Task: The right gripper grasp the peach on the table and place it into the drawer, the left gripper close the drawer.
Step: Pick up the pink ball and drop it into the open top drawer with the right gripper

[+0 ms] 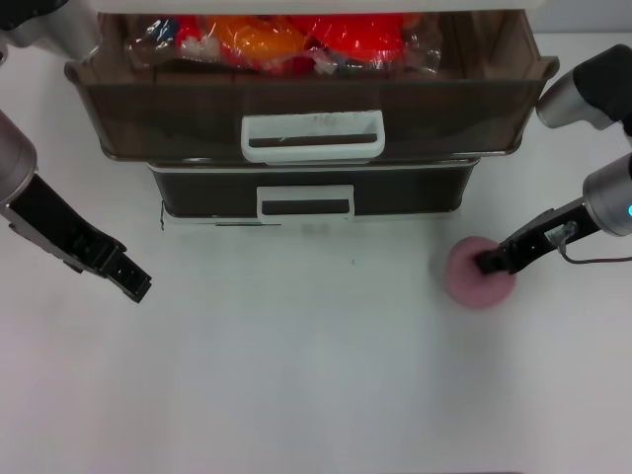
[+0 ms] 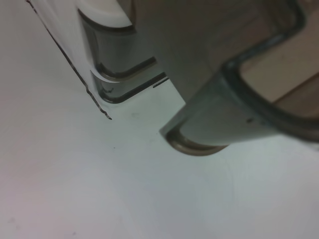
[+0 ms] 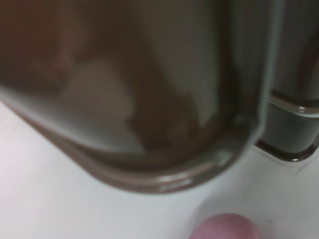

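Gripping the peach at four o'clock

Dusty-pink and round, the peach [image 1: 478,274] sits on the white tabletop [image 1: 296,375], the right gripper [image 1: 489,263] fingers clenched around it. At twelve o'clock the open drawer [image 1: 306,109] holds red and orange packets [image 1: 286,39]. Left gripper [image 1: 133,281] hovers at nine o'clock; cannot tell its fingers' state.

A dusty-pink peach [image 1: 478,275] lies on the plain white counter [image 1: 296,375], both claws, left [image 1: 131,280] and right [image 1: 488,263], are black, the drawer [image 1: 306,109] is translucent dark brown with a white handle [image 1: 312,136], and the packets [image 1: 286,39] inside are red and orange.
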You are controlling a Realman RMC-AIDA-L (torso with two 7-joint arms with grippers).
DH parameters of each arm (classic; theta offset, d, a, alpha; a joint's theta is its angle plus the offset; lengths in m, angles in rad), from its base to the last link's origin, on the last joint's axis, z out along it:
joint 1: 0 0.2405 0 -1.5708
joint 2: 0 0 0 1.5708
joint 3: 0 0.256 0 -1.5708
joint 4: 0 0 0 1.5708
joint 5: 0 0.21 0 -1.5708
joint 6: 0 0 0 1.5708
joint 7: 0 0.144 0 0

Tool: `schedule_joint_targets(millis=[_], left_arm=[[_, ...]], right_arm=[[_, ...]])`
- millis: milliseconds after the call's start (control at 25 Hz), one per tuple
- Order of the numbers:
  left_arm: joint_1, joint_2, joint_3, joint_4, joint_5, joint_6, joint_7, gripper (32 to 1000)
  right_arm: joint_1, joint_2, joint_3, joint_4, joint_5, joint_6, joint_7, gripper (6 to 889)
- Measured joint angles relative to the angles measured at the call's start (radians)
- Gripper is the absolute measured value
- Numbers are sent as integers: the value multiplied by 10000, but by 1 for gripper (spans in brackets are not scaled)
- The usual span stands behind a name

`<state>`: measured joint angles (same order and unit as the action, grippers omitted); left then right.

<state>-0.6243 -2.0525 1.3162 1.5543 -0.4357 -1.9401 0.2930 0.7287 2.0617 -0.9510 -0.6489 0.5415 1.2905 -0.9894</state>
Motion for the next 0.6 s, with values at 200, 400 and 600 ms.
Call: schedule_joint_targets(millis=[200,400,600], left_arm=[[4,0,0,-20,0,6,0,815],[32,13,0,3,1,12,0,815],[105,23,-8,9,0,15,5,815]], right_arm=[[-47,1,6,-258,0,263,18,42],[-836,-6,68,-2399,-11,1376,509,44],[-1685,-26,35,-4916,-79,2162,1196,46]])
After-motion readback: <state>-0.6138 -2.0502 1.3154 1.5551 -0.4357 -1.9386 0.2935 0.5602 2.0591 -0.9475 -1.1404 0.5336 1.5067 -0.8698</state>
